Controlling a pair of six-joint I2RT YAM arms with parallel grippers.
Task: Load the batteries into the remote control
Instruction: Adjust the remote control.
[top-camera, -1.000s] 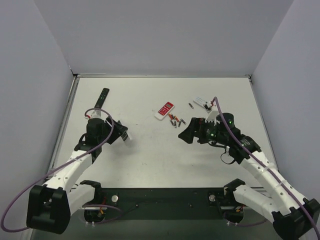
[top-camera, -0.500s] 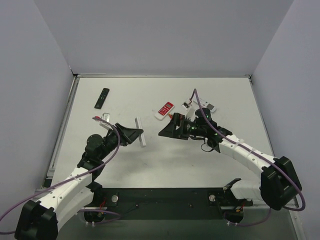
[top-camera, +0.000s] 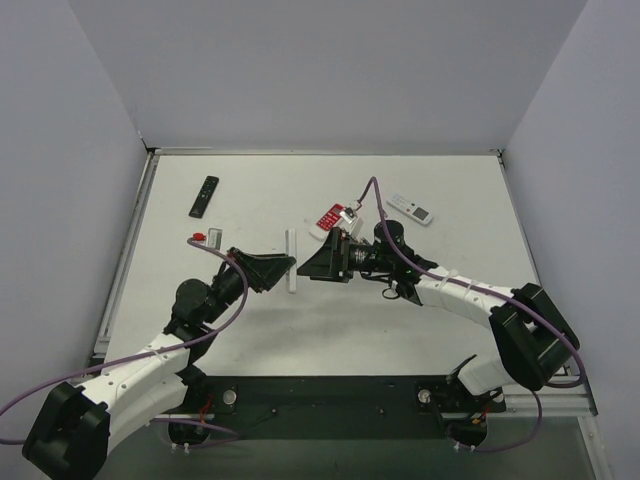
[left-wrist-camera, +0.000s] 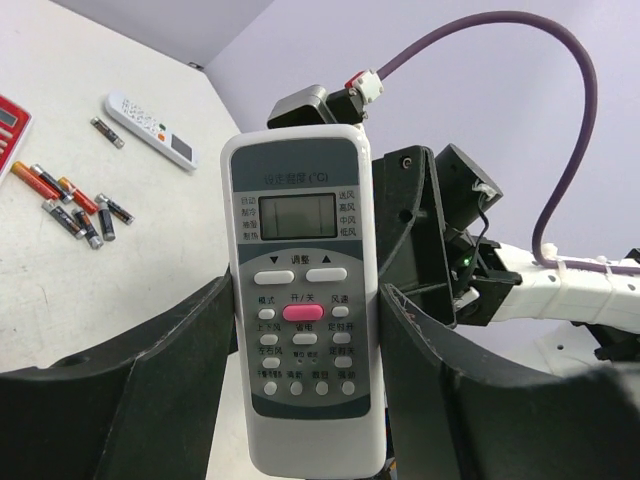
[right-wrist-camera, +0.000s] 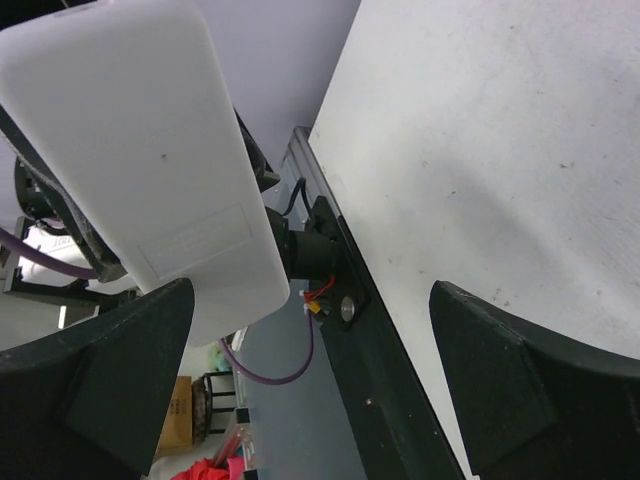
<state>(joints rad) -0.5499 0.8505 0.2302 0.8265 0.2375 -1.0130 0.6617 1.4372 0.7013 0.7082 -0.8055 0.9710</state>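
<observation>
My left gripper (left-wrist-camera: 305, 300) is shut on the white remote control (left-wrist-camera: 300, 300) and holds it upright above the table, grey button panel facing its camera. In the top view the remote control (top-camera: 291, 262) is edge-on between both grippers. My right gripper (top-camera: 314, 264) is open and empty, facing the remote's plain white back (right-wrist-camera: 150, 150), which lies near its left finger (right-wrist-camera: 100, 370) without touching it. The cover outline shows on that back. Several batteries (left-wrist-camera: 75, 205) lie together on the table, with one more (left-wrist-camera: 105, 132) lying apart. The right arm hides them in the top view.
A red-and-white remote (top-camera: 328, 217) lies just behind the right gripper. A slim black remote (top-camera: 204, 195) lies at the far left. A small white remote (top-camera: 411, 208) with coloured buttons lies at the far right, near the lone battery.
My left gripper has lifted the remote control and carried it right toward the middle. My right gripper has swung left from above the batteries until it faces the remote's back.
</observation>
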